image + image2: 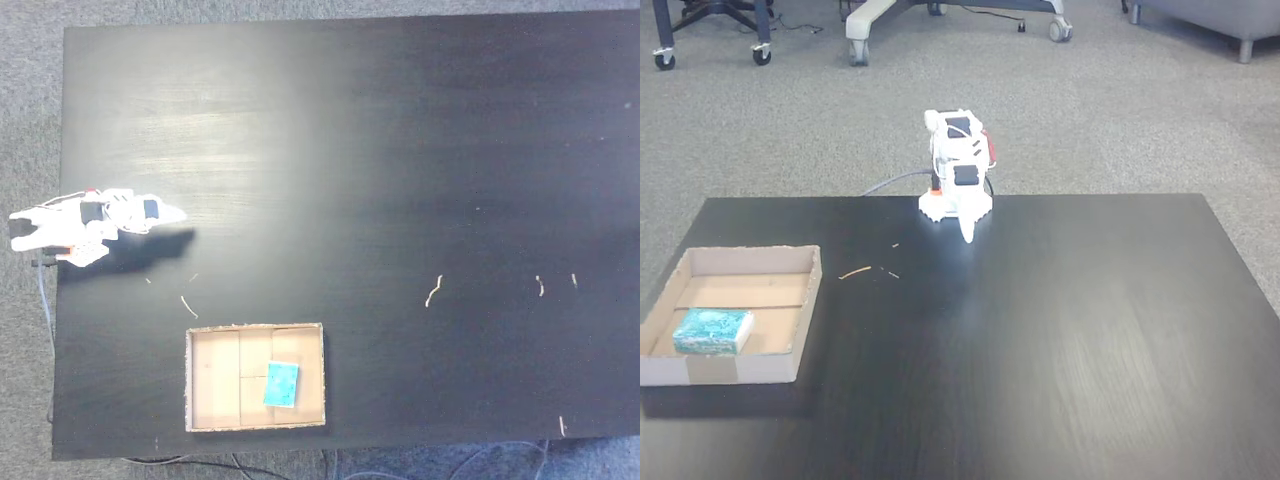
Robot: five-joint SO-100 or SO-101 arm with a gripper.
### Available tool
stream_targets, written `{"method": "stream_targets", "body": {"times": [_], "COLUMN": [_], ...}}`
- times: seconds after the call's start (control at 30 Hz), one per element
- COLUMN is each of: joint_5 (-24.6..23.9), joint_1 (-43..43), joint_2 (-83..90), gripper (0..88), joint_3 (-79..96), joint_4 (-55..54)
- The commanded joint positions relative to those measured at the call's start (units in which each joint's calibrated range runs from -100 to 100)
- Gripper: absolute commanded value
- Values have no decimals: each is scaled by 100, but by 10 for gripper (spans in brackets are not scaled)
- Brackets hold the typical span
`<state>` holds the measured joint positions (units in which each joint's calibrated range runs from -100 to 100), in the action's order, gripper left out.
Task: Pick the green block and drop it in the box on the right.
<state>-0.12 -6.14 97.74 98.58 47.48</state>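
Green block (281, 384) lies flat inside the box (206, 375), well apart from the jaws (172, 215); in the top-down fixed view it sits below and to the right of the tip. Block's long axis runs roughly crosswise to the direction the jaws point. Arm folded at the worktop (420, 150) edge; the jaws come to a single narrow point, so they look pressed together with nothing between them. Block: teal, mottled, flat slab. Box: shallow tan cardboard, rough edges. Worktop: dark, matte wood grain. Judged: drop looks already made.

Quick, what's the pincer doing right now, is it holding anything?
Pincer: folded back at the table edge, looks shut, holding nothing; the green block lies in the box.
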Motion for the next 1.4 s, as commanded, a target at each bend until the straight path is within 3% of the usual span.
{"method": "stream_targets", "body": {"times": [0.0, 1.37], "joint_5": [54, 156], "joint_1": [-38, -153], "joint_2": [31, 22], "gripper": [1, 1], "joint_3": [142, 142], "joint_4": [25, 16]}}
